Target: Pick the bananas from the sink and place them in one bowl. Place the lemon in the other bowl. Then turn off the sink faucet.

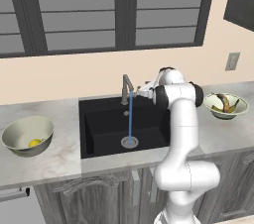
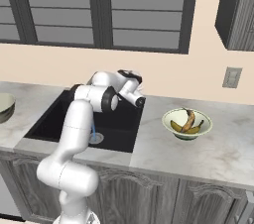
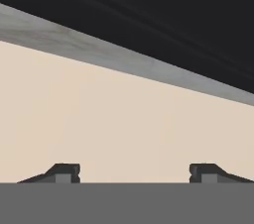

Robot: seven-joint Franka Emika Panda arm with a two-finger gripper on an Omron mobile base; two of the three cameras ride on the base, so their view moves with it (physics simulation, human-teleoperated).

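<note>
Water runs from the faucet (image 1: 127, 88) in a thin blue stream down to the drain (image 1: 130, 142) of the black sink (image 1: 104, 124); the bananas (image 2: 187, 123) lie together in the pale bowl (image 2: 170, 114) on the tabletop (image 2: 198, 151) right of the sink, and the lemon (image 1: 34, 142) sits in the grey bowl (image 1: 15, 131) on the left; the gripper (image 3: 134, 172) hangs up by the faucet, just to its right — fingers (image 3: 63, 172) spread wide apart, nothing between them, facing the beige wall.
</note>
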